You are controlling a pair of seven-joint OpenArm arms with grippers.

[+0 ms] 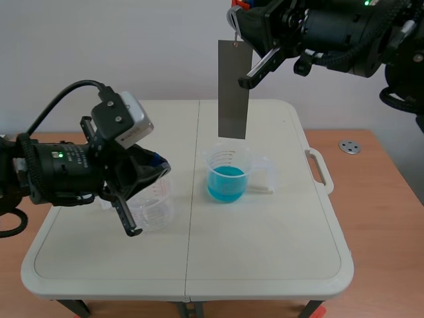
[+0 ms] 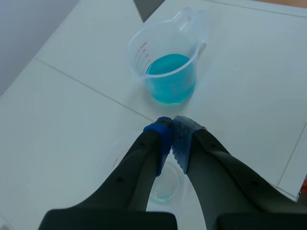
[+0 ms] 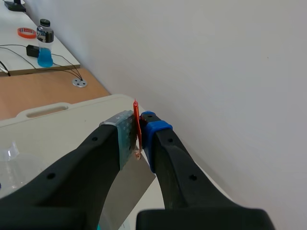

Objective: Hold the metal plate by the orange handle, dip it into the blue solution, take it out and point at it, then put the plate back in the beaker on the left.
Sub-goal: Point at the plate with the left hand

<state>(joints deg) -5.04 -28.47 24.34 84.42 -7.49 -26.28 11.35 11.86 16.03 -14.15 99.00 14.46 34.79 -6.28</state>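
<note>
My right gripper (image 1: 242, 38) is raised high over the table's far side, shut on the thin orange handle (image 3: 137, 125) of a grey metal plate (image 1: 233, 89). The plate (image 3: 127, 189) hangs straight down, its lower edge a little above the rim of the clear beaker of blue solution (image 1: 228, 173). On the left stands an empty clear beaker (image 1: 154, 209). My left gripper (image 1: 158, 165) is shut on nothing just above it, its blue and grey pads meeting (image 2: 171, 132), pointed toward the blue beaker (image 2: 169, 72). Under the fingers the empty beaker (image 2: 165, 189) shows dimly.
The white folding table has a carry handle (image 1: 319, 171) on its right edge. It stands on a wooden desk with a round metal disc (image 1: 349, 146). A bottle of blue liquid (image 3: 44, 43) and cables lie on another desk farther off. A white wall is close behind.
</note>
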